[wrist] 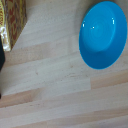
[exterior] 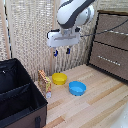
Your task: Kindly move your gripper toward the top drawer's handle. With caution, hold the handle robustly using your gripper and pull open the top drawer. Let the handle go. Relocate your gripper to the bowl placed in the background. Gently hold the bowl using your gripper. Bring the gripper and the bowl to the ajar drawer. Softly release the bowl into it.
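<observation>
Pale wooden worktop (exterior: 100, 100) carries the yellow bowl (exterior: 59, 78) beside a blue bowl (exterior: 77, 88), a patterned box (exterior: 44, 81) and a black bin (exterior: 17, 95); overhead, the gripper (exterior: 62, 51) hangs with jaws wide open, empty.

White arm (exterior: 75, 12) bent overhead, gripper (exterior: 62, 51) pointing down, blue-tipped fingers (exterior: 68, 50) apart, empty.

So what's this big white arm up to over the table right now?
A white robot arm hangs above a wooden table, its gripper in the air and holding nothing. Below it sit a yellow bowl and a blue bowl, both untouched. On the exterior view's right stands a brown dresser; its top drawer looks closed, and the gripper is away from the handle. A black case lies at that view's left.
</observation>
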Motion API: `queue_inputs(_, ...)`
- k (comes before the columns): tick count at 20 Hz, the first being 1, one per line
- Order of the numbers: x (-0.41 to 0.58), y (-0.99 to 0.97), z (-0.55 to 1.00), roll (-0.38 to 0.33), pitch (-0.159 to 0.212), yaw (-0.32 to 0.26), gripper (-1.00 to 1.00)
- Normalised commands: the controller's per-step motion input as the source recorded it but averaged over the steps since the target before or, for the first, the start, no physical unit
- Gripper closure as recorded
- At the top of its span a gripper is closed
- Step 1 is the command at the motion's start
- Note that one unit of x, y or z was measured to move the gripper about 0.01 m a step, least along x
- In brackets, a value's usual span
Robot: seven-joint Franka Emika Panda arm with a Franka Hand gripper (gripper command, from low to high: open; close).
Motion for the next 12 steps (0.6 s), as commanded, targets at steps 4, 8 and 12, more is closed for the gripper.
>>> queue_inputs(4,0.020,0.09,0.19,-0.267,-0.013,0.125,-1.00)
queue_inputs(8,0.000,-0.03,0.27,-0.299,0.000,0.135,-1.00)
queue_inputs(12,-0.001,-0.05,0.23,-0.308,0.000,0.131,-1.00)
